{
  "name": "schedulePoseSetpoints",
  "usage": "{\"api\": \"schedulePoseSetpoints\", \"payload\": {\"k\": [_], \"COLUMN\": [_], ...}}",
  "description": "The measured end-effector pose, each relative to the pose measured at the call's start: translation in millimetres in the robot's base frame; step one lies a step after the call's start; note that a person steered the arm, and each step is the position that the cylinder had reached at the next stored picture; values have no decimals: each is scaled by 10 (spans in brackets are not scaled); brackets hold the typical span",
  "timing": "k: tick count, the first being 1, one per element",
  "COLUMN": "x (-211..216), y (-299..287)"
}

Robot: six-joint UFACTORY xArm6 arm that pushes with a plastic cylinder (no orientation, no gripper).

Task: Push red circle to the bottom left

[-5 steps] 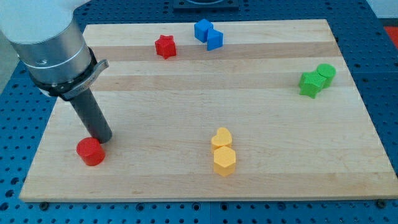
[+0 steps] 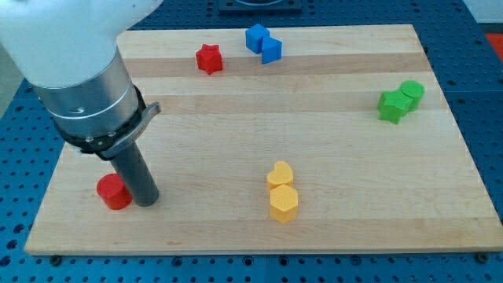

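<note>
The red circle (image 2: pixel 114 192) lies on the wooden board (image 2: pixel 259 228) near its bottom left corner. My tip (image 2: pixel 147 200) rests on the board right beside the circle, on its right side, touching or nearly touching it. The dark rod rises from there up to the grey arm body at the view's top left, which hides part of the board's left edge.
A red star (image 2: pixel 209 59) and two blue blocks (image 2: pixel 263 43) lie near the top edge. Two green blocks (image 2: pixel 400 101) sit at the right. A yellow heart (image 2: pixel 280 174) and a yellow hexagon (image 2: pixel 284 203) sit at bottom centre.
My tip has moved right and down, from just above the red circle to its right side. The arm body shifted right. The circle has barely moved.
</note>
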State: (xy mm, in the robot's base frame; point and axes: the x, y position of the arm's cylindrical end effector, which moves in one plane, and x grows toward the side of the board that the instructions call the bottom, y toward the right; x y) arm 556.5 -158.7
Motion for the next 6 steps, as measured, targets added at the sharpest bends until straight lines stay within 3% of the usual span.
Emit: {"api": "schedulePoseSetpoints", "payload": {"k": [6], "x": [-84], "y": [-366]}}
